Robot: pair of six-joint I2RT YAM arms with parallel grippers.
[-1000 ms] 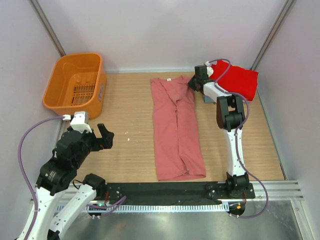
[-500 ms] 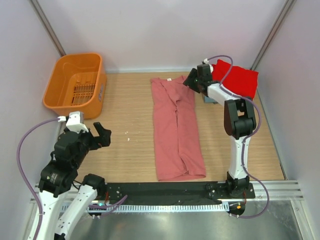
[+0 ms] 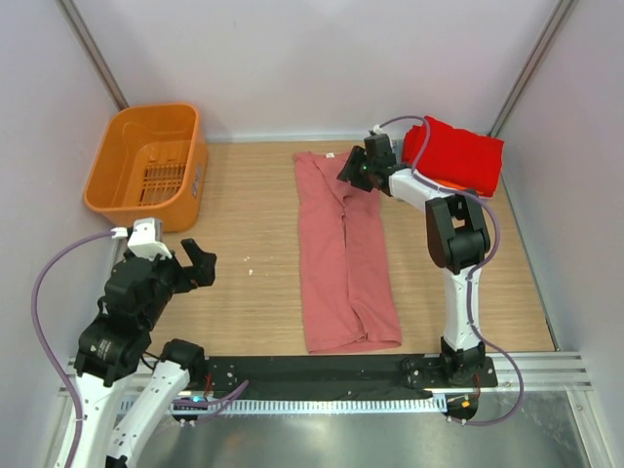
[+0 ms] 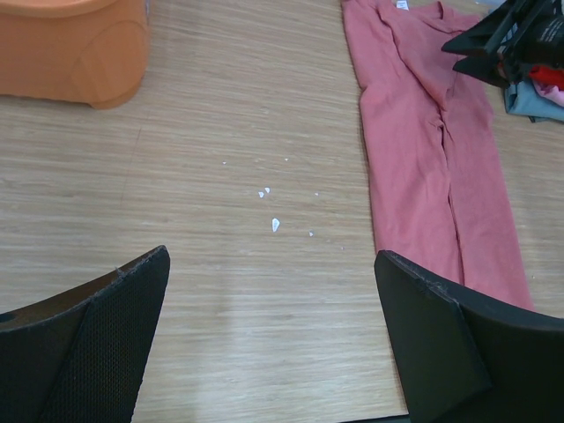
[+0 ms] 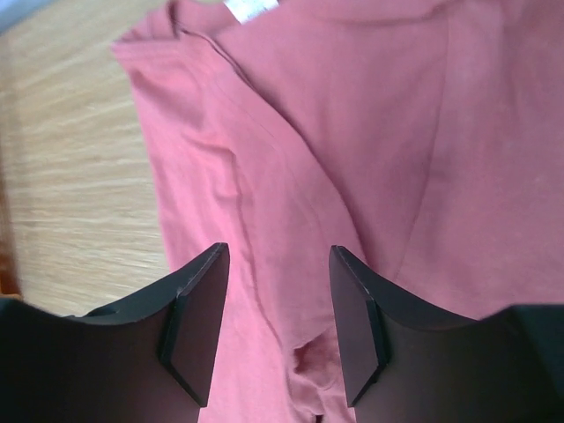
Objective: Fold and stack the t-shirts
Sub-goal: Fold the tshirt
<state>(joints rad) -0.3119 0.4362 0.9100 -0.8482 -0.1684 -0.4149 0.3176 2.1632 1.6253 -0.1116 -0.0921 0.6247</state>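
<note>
Both stand released and empty: the right gripper (image 5: 273, 326) hangs over the collar end of the pink shirt (image 3: 346, 253) on the bench (image 3: 253, 224), the left gripper (image 4: 271, 256) well apart.

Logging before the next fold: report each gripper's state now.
Left gripper: open, empty.
Right gripper: open over the salmon-pink t-shirt, holding nothing.

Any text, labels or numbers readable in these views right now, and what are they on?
No readable text anywhere.
White neck label on the salmon-pink t-shirt: too small and blurred to read.
Orange basket: no markings visible.
</note>
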